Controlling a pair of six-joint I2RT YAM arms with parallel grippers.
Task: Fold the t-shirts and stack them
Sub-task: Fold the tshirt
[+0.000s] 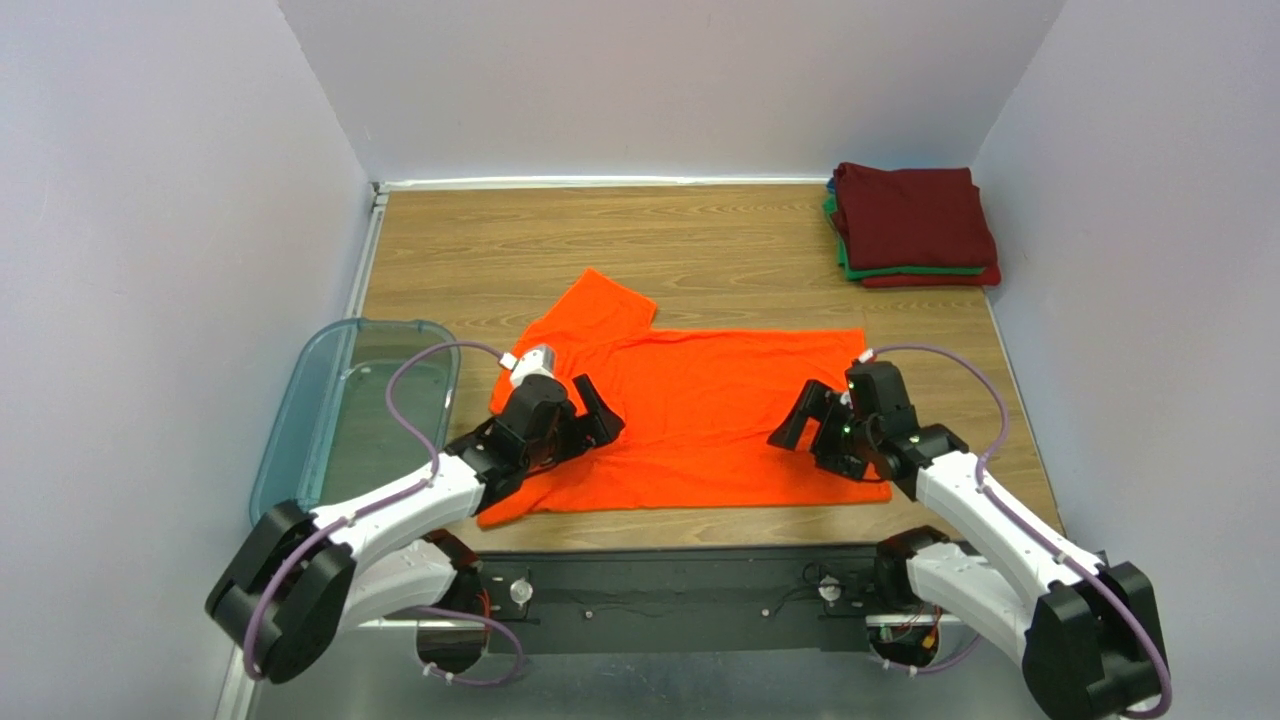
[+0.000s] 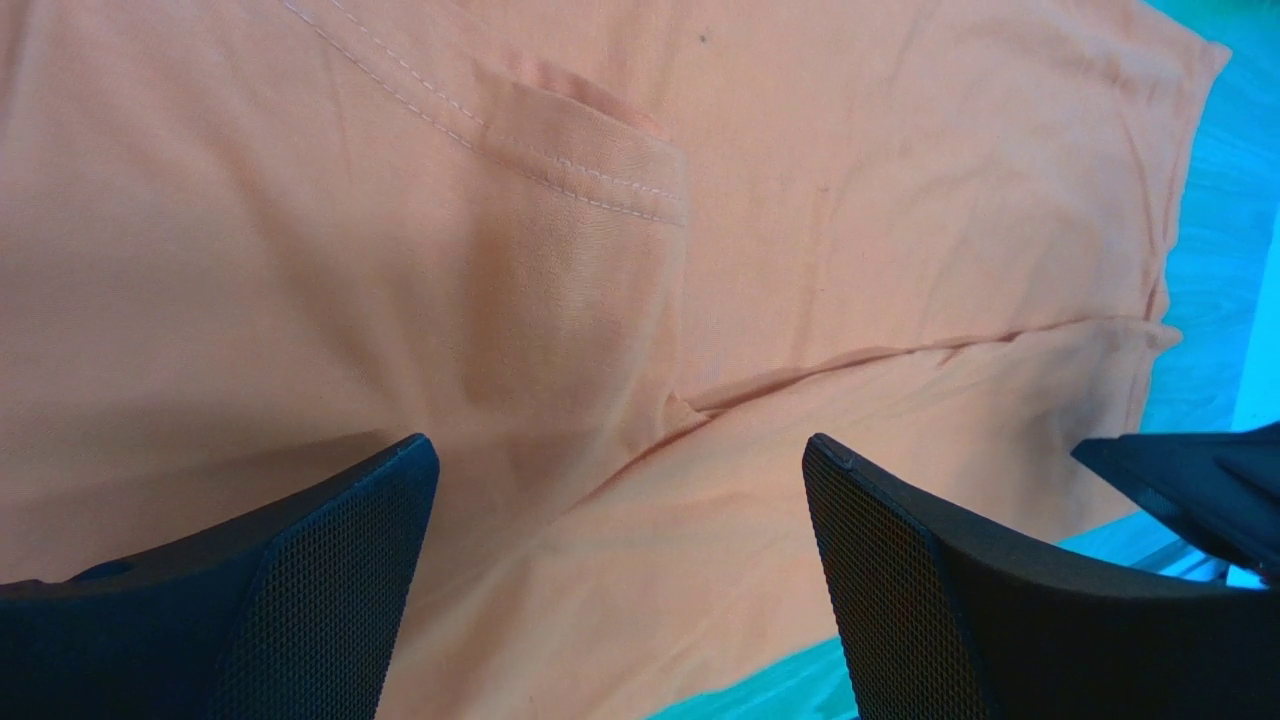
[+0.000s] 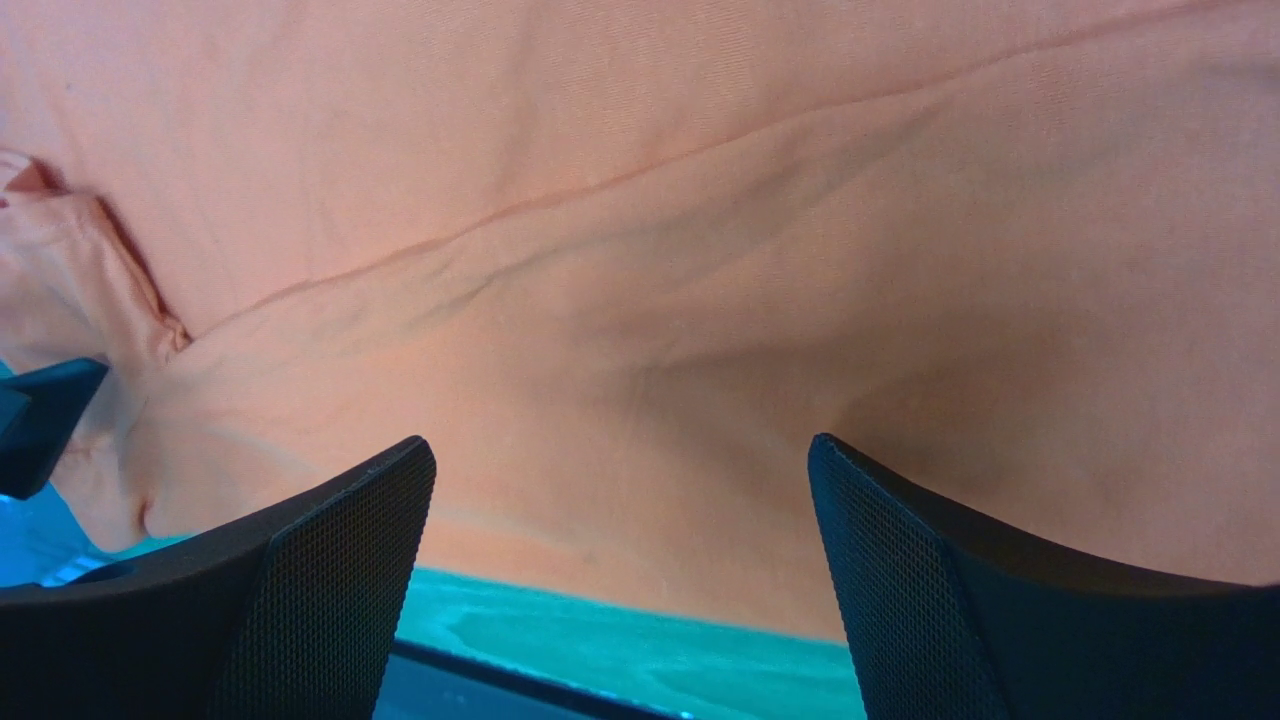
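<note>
The orange t-shirt (image 1: pixel 706 405) is lying partly folded on the near middle of the worktop (image 1: pixel 721 240), one sleeve pointing toward the far left. The left end effector (image 1: pixel 598 416) is hovering over its left side and the right end effector (image 1: pixel 807 426) over its right edge, both spread wide and gripping nothing. The folded maroon, green and red t-shirts (image 1: pixel 914 218) are sitting stacked in the far right corner

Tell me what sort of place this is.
Probably a robot test booth, not a home: plain white walls box in a wooden table, a left arm and a right arm are mounted at its near edge, and an orange t-shirt lies spread on it.
</note>
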